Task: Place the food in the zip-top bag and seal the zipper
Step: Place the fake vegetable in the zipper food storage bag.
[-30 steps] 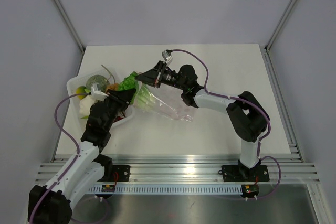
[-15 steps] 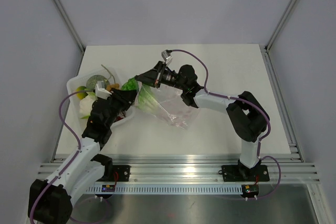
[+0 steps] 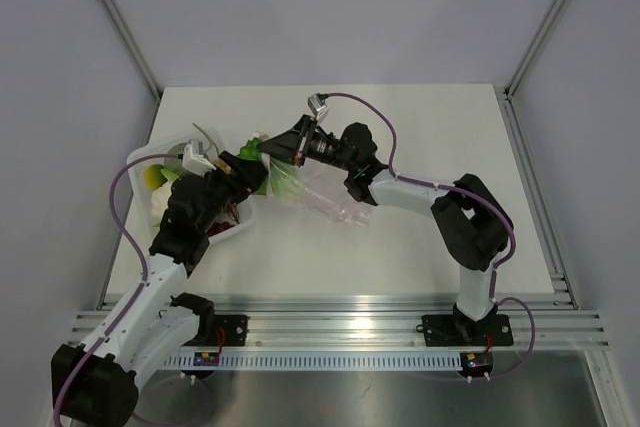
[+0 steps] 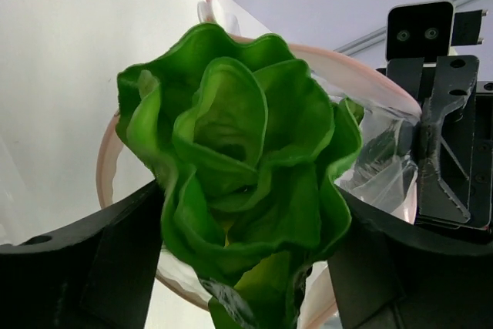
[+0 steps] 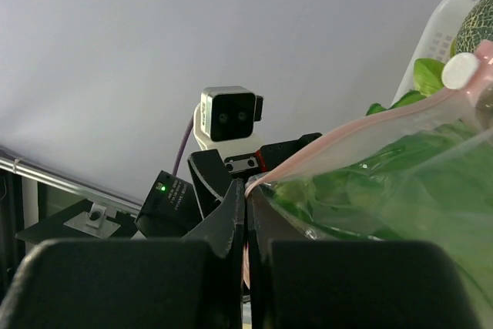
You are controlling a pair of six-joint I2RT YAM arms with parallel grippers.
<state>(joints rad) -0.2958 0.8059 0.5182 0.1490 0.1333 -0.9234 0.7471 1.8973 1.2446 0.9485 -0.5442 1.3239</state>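
1. The left gripper (image 4: 243, 225) has its fingers apart on either side of the lettuce (image 4: 239, 152), apparently not squeezing it, at the mouth of the bag (image 3: 335, 202).
2. The lettuce is bright green and glossy, with ruffled leaves.
3. The right gripper (image 5: 246, 190) is clamped on the pink zipper (image 5: 347, 138), probably to hold the mouth open for loading.
4. The bag is clear and crinkled, with green showing inside.

The left arm (image 3: 147, 293) and right arm (image 3: 410, 190) had white links between black joints; the left pincer (image 4: 250, 194) was plain black. Purple cable (image 3: 112, 202) trailed each, pale box cameras (image 3: 318, 104) topped the wrists, and the bases (image 3: 455, 328) bore what looked like orange tags (image 3: 470, 359).
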